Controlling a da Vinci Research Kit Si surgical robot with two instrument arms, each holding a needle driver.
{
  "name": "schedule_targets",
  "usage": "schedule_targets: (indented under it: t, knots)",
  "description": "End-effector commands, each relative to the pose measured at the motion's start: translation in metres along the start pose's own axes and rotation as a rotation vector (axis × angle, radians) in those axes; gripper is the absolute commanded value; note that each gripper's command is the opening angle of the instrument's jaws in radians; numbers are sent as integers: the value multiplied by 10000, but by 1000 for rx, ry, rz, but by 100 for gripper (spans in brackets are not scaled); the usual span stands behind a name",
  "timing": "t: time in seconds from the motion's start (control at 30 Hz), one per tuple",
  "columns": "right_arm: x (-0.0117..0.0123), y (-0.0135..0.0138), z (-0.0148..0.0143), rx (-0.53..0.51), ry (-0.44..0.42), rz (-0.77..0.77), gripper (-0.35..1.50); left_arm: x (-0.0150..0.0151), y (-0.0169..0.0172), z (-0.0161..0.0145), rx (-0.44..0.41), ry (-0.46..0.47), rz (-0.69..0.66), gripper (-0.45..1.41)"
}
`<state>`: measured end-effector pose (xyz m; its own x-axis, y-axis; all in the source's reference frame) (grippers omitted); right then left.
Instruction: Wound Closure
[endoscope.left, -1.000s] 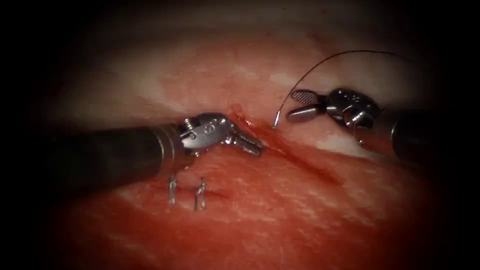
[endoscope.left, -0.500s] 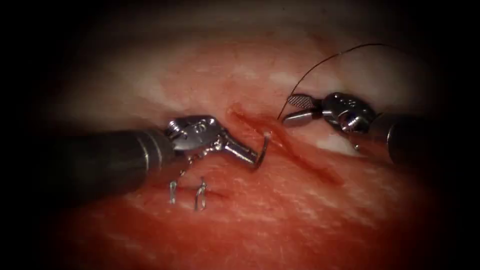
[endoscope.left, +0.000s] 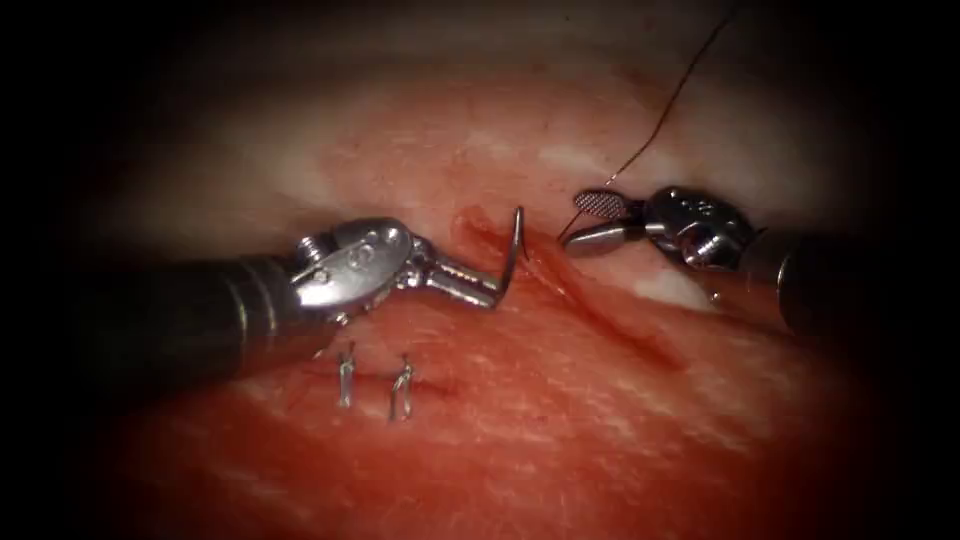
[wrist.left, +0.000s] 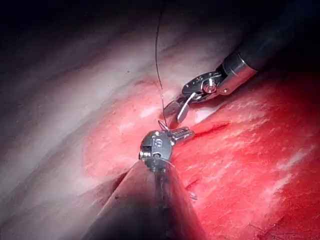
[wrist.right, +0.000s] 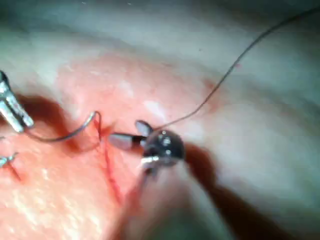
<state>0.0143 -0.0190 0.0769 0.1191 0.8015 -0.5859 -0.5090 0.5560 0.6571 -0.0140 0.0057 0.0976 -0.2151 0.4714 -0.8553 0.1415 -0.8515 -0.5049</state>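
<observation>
Left pincer (endoscope.left: 490, 293) clenched on needle (endoscope.left: 512, 250), near its tip end.
Drawn from the cut (endoscope.left: 600, 310) over the last second, the needle stands clear of tissue (endoscope.left: 560, 430); thread (endoscope.left: 670, 110) trails beside the released right pincer (endoscope.left: 590, 220).

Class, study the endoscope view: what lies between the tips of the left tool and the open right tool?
In the endoscope view, the needle, held by the left tool near one end, and the cut in the tissue lie before the right tool.

Two tools, one curved needle (endoscope.left: 512, 250), one thread (endoscope.left: 665, 115), two stitches (endoscope.left: 373, 382) (both tied), one cut (endoscope.left: 600, 310)
</observation>
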Motion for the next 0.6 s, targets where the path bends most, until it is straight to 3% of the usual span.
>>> schedule_targets:
  t: [0.03, 0.37, 0.6]
  knots:
    - [-1, 1, 10, 2, 2, -1, 126, -3, -4, 7, 7, -6, 29, -45]
    - [12, -29, -3, 9, -7, 123, 121, 23, -22, -6, 214, 32, 310, -45]
    - [37, -55, -17, 25, 23, 411, 119, 17, -14, 3, 236, 22, 351, -45]
